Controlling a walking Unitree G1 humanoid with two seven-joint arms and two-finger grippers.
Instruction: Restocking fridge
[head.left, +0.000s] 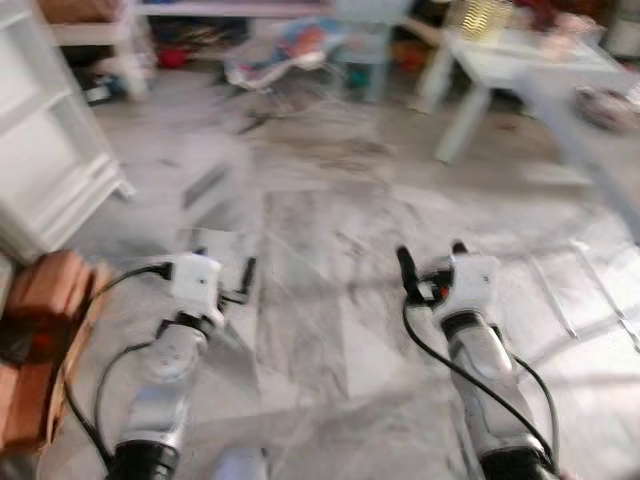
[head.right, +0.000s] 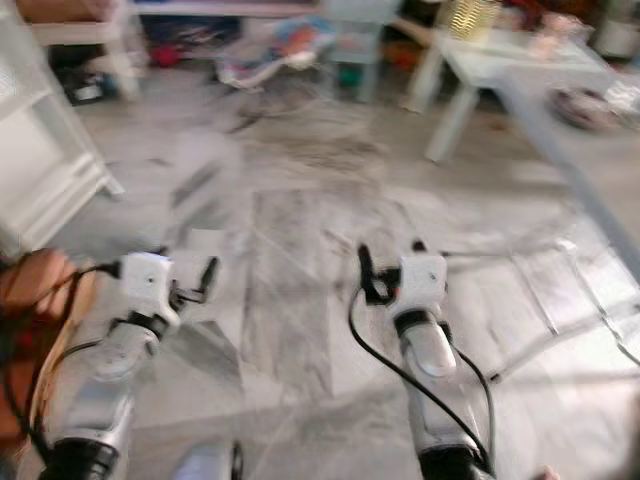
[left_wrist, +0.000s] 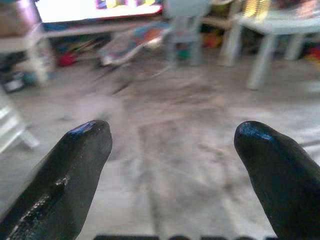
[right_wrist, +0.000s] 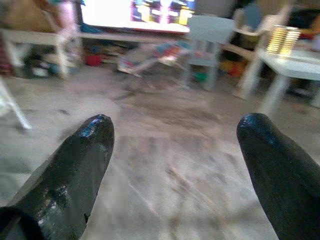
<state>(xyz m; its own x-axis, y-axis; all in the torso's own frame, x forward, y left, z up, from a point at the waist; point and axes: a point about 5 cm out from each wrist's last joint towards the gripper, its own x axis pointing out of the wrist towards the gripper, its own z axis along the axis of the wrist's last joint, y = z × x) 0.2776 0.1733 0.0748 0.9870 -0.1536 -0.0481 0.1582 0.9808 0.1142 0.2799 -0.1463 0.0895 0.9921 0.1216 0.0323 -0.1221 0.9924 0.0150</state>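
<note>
The picture is blurred. Both silver arms reach forward over a grey marble floor (head.left: 320, 200). My left gripper (left_wrist: 172, 135) is open, its two black fingers wide apart with only floor between them. My right gripper (right_wrist: 175, 130) is also open and holds nothing. In the head view the left gripper (head.left: 225, 270) sits low on the left and the right gripper (head.left: 430, 258) low on the right.
A white shelf unit (head.left: 40, 150) stands at the left, with reddish-brown things (head.left: 40, 300) below it near my left arm. A white table (head.left: 520, 60) with a yellow container (head.left: 480, 18) is at the back right. A pale blue chair (head.left: 365, 40) and toy clutter (head.left: 290, 50) are at the back.
</note>
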